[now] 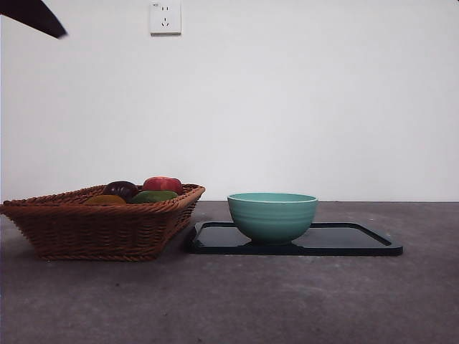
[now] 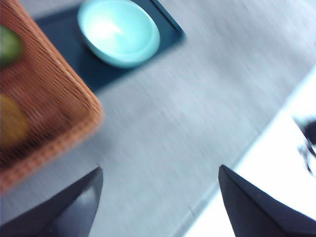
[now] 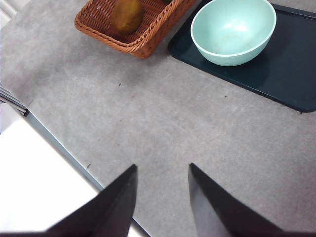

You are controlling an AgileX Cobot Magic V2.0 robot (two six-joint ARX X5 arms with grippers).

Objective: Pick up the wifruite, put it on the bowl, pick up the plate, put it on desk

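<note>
The wifruite (image 3: 127,15), a brownish-orange oval, lies in a wicker basket (image 1: 100,226) with other fruit; it also shows in the front view (image 1: 104,200) and, blurred, in the left wrist view (image 2: 10,121). The mint-green bowl (image 1: 272,215) stands empty on the plate (image 1: 358,240), a flat black tray to the right of the basket. High over the desk (image 1: 229,301), my left gripper (image 2: 159,173) is open wide, holding nothing. My right gripper (image 3: 162,168) is open too, above bare desk and away from the bowl (image 3: 233,29) and the plate (image 3: 286,74).
The basket also holds a red fruit (image 1: 163,184), a dark purple fruit (image 1: 120,189) and a green one (image 1: 153,196). A black arm tip (image 1: 32,16) shows at the top left corner. The desk's edge (image 3: 59,143) runs near the right gripper.
</note>
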